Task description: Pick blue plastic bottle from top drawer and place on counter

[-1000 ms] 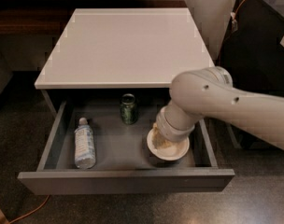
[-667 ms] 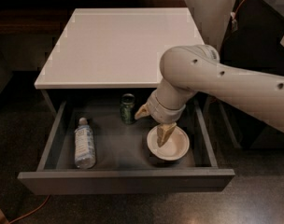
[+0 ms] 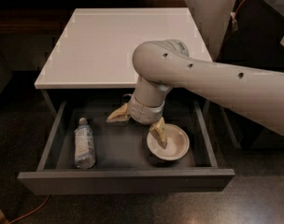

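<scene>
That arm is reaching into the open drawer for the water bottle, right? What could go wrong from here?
1. One finger of the open gripper hangs just above the white bowl; swinging left could knock it.
2. The blue plastic bottle lies flat close to the top drawer's left wall, leaving little room for a finger there.
3. The arm reaches down in front of the counter edge; moving in toward it might bump it.

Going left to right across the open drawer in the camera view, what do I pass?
Bottle → gripper, open over the middle of the drawer → bowl.
</scene>
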